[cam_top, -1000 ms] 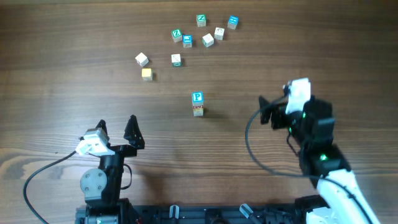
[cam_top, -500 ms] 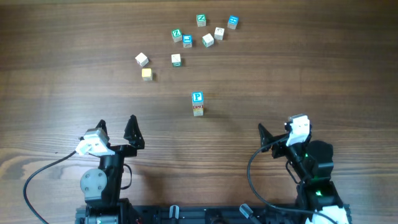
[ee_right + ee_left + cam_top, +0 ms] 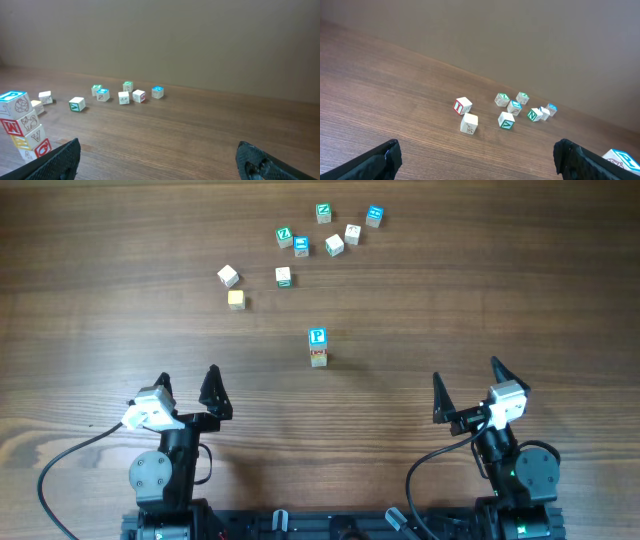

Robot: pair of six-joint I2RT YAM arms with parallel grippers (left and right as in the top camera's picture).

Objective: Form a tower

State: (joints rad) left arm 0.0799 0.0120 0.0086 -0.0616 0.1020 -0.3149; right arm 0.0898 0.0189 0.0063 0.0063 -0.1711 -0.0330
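Observation:
The tower (image 3: 317,347) stands mid-table, a narrow stack of letter cubes with a blue "P" cube (image 3: 317,336) on top. It leans slightly at the left edge of the right wrist view, where the tower (image 3: 23,129) shows red-marked pale faces. In the left wrist view only the tower (image 3: 621,158) top peeks in at the lower right corner. My left gripper (image 3: 188,377) is open and empty near the front left. My right gripper (image 3: 466,373) is open and empty near the front right. Both are well away from the stack.
Several loose cubes lie scattered at the back: a plain one (image 3: 236,299), a white one (image 3: 228,276), a green-faced one (image 3: 284,236) and a blue one (image 3: 374,217). Cables trail from both arm bases at the front edge.
My right arm has drawn back from beside the tower toward the front edge, its gripper staying open. The left arm and the cubes have not moved.

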